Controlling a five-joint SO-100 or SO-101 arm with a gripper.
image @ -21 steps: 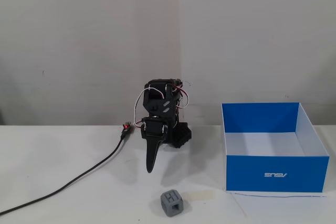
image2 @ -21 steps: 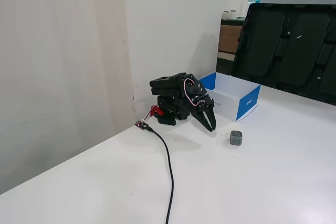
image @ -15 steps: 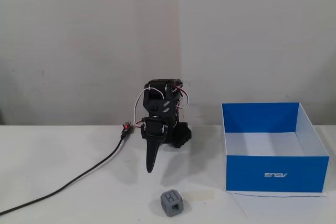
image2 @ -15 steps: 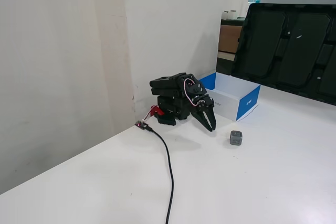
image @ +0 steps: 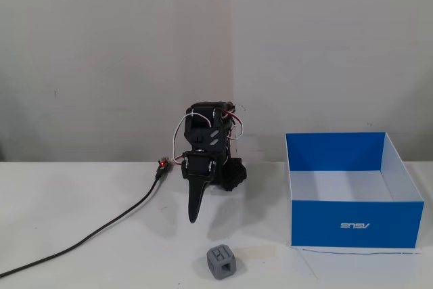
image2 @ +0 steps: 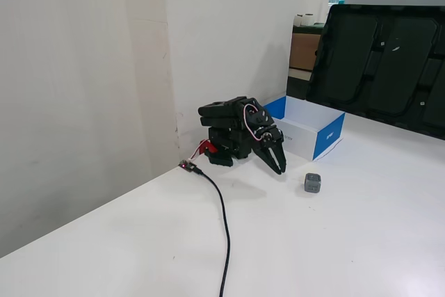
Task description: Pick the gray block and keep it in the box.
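Observation:
The gray block [image: 220, 262] is a small cube with recessed faces on the white table, near the front edge in a fixed view; it also shows in the other fixed view [image2: 313, 183]. The box [image: 352, 223] is blue with a white inside and open on top, to the right of the block; it shows beyond the arm in the other fixed view [image2: 323, 133]. It looks empty. The black arm is folded low at the wall. My gripper [image: 193, 216] points down toward the table, shut and empty, behind and left of the block. It shows in the other fixed view [image2: 280, 168] too.
A black cable [image: 101, 231] runs from the arm's base to the left front of the table. A white wall stands right behind the arm. A large black panel [image2: 389, 60] leans at the table's far end, past the box.

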